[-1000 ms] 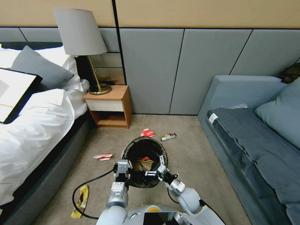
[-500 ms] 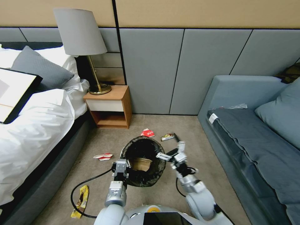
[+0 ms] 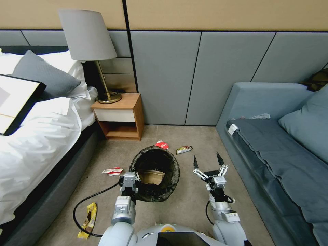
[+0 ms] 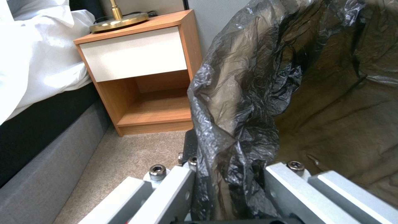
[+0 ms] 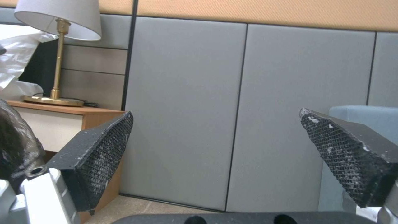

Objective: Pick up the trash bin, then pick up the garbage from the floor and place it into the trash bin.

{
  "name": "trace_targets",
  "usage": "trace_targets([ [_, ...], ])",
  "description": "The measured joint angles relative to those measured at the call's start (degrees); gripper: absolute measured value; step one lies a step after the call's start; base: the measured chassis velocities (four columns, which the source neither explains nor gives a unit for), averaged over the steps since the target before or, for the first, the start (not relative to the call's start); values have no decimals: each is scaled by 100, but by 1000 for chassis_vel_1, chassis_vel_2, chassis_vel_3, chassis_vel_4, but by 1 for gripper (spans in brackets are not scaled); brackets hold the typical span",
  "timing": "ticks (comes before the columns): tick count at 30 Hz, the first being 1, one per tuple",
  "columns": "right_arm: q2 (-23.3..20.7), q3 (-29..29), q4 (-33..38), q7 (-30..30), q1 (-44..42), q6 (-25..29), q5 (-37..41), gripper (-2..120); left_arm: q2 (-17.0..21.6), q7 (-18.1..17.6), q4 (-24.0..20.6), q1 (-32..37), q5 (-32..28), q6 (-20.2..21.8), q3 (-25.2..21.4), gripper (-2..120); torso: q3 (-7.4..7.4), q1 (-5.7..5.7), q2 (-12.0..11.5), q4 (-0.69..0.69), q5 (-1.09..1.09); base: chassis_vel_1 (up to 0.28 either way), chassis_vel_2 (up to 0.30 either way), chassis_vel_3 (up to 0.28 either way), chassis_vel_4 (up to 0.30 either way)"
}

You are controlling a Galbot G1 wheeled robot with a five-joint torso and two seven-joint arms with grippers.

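The trash bin (image 3: 172, 171), lined with a crinkled black bag, hangs just above the carpet with my left gripper (image 3: 131, 178) shut on its left rim. In the left wrist view the bag's folded rim (image 4: 248, 93) is pinched in the left gripper (image 4: 229, 186). A tan curled piece (image 3: 152, 177) lies inside. My right gripper (image 3: 207, 160) stands open and empty to the right of the bin, and its fingertips (image 5: 104, 149) are spread wide. Garbage on the floor: a red pack (image 3: 161, 145), a brown wrapper (image 3: 184, 149), a red-and-white pack (image 3: 112, 171) and a yellow wrapper (image 3: 87, 218).
A bed (image 3: 37, 143) runs along the left and a grey sofa (image 3: 273, 150) along the right. A wooden nightstand (image 3: 119, 118) with a lamp (image 3: 90, 41) stands at the wall. A black cable (image 3: 85, 205) loops over the carpet near the yellow wrapper.
My right gripper has left the bin's mouth, swung out to the right and now stands open beside the bin. The small red piece near it no longer shows. The left gripper keeps its hold.
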Motion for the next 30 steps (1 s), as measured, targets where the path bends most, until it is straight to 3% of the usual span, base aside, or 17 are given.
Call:
trace_targets([
  [14, 22, 22, -55, -119, 100, 52, 142, 100, -22, -2, -13, -1, -1, 0, -15, 0, -1, -1, 0, 0, 0, -32, 28, 24, -24],
  [30, 6, 40, -99, -204, 211, 16, 236, 100, -72, -6, 5, 8, 14, 0, -13, 0, 1, 0, 0, -1, 0, -204, 207, 207, -200],
])
